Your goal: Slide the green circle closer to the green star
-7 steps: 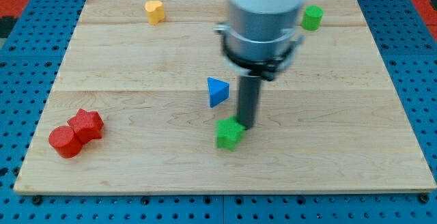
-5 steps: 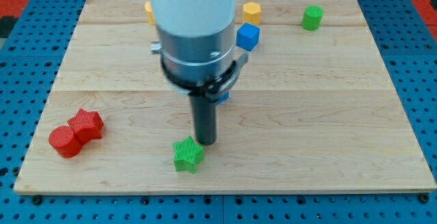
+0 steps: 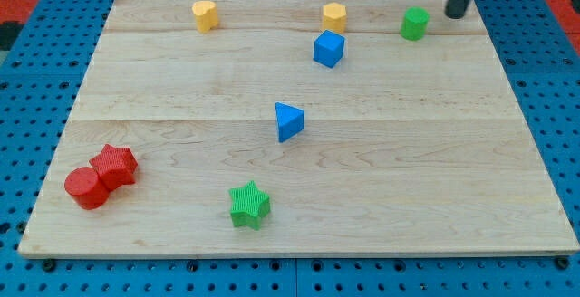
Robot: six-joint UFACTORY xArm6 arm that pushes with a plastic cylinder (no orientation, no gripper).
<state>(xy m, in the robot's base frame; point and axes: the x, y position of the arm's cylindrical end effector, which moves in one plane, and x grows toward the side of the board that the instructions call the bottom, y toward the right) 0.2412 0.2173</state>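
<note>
A: Starting at the view's left, what lies on the pale wooden table (image 3: 507,134)?

B: A red plastic cylinder (image 3: 84,187) sits near the bottom-left corner, and a red plastic star (image 3: 115,165) touches it on its upper right side. Up near the view's top edge, well apart from those two, is a yellow plastic heart-shaped block (image 3: 206,14).

A: And toward the middle?

B: The green plastic star (image 3: 249,205) lies low on the table, near the view's bottom edge and a little left of centre. Above it and slightly to the right is a blue plastic triangular block (image 3: 288,121), close to the middle of the table. Further up, a blue plastic cube (image 3: 329,49) rests just below a yellow plastic hexagonal block (image 3: 334,15); the two are very near each other, but I cannot tell whether they touch.

A: Where is the green circle?

B: The green plastic circle (image 3: 415,23), a short round block, stands near the view's top-right corner, well apart from the green star, which lies diagonally across the table from it.

A: What about the end effector?

B: It is a straight dark rod with nothing that opens or closes. My tip (image 3: 454,14) shows at the view's top right, just to the right of the green circle, with a narrow gap between them, so it is not touching. It is far from every other block.
</note>
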